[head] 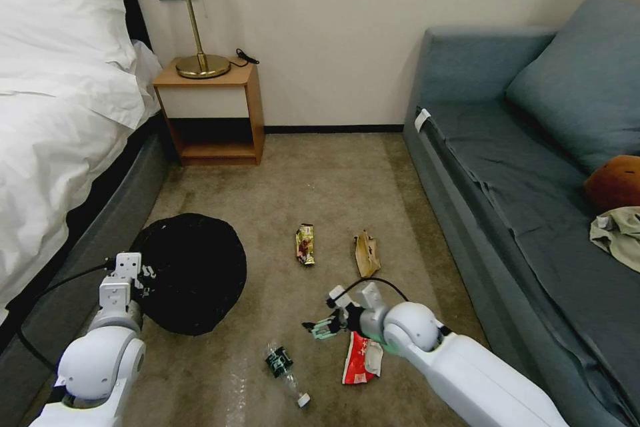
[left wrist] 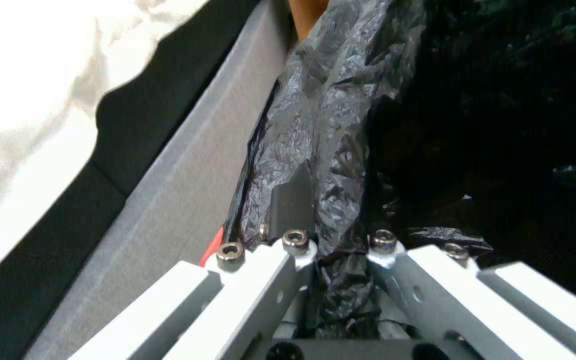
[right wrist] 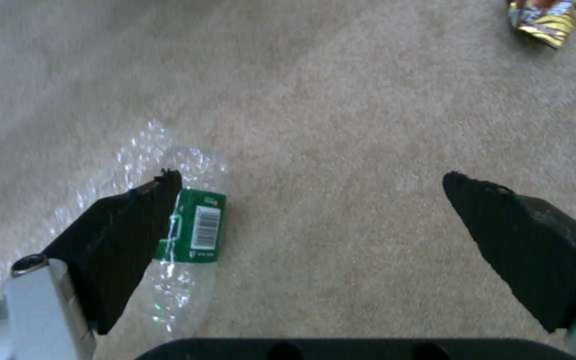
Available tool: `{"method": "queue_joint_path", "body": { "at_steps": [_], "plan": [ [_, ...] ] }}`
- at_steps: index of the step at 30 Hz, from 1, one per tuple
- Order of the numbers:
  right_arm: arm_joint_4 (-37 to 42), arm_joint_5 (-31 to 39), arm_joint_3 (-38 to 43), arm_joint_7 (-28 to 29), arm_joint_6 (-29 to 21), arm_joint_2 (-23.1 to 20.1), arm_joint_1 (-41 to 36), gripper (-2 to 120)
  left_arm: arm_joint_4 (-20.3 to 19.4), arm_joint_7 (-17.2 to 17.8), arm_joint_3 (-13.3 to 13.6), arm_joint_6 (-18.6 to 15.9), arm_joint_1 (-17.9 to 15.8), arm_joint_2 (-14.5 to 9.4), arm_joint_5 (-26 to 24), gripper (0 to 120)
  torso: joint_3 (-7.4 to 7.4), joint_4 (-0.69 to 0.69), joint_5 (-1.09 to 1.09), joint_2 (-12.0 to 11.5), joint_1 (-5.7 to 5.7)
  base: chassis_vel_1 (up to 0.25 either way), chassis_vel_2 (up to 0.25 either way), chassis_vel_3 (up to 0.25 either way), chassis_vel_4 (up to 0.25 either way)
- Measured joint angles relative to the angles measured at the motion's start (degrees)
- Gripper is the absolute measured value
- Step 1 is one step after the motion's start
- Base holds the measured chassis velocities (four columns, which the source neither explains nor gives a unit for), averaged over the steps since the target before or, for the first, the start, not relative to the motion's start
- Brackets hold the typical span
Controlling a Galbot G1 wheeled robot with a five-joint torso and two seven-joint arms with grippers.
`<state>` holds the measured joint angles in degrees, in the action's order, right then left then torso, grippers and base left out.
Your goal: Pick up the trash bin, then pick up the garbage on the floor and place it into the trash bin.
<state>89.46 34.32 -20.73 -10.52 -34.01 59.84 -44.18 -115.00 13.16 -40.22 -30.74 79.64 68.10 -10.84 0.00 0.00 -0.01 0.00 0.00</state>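
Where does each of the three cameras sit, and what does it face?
Head view: from the robot's head, down at the carpet; both arms show, left claw at the bin.
Left wrist view: along the claw pinching the bin's bag.
Right wrist view: down past the open claw at the bottle.
Shared: bottle.

The trash bin showed mostly black bag; a bit of its red wall showed. The left end effector had its fingertips buried in bag folds. The gold wrapper was cut off by the picture's edge.
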Motion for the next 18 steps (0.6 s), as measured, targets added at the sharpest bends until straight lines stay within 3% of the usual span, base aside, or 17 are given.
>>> {"method": "queue_joint_path", "body": {
  "at_steps": [9,18],
  "plan": [
    [-2.6,4.0,-11.4,0.5,-0.9,1.3,6.3,100,-0.6,0.2,-0.1,-0.6,-0.7,0.2,-0.4,1,0.00,0.00,0.00,0.0,0.00,0.000,0.000,0.000,0.000],
    [-5.4,5.0,-18.5,1.7,-1.4,7.9,7.7,100,-1.4,0.5,-0.1,-1.2,-0.9,0.8,-1.4,1,0.00,0.01,0.00,0.0,0.00,0.000,0.000,0.000,0.000]
  ]
}}
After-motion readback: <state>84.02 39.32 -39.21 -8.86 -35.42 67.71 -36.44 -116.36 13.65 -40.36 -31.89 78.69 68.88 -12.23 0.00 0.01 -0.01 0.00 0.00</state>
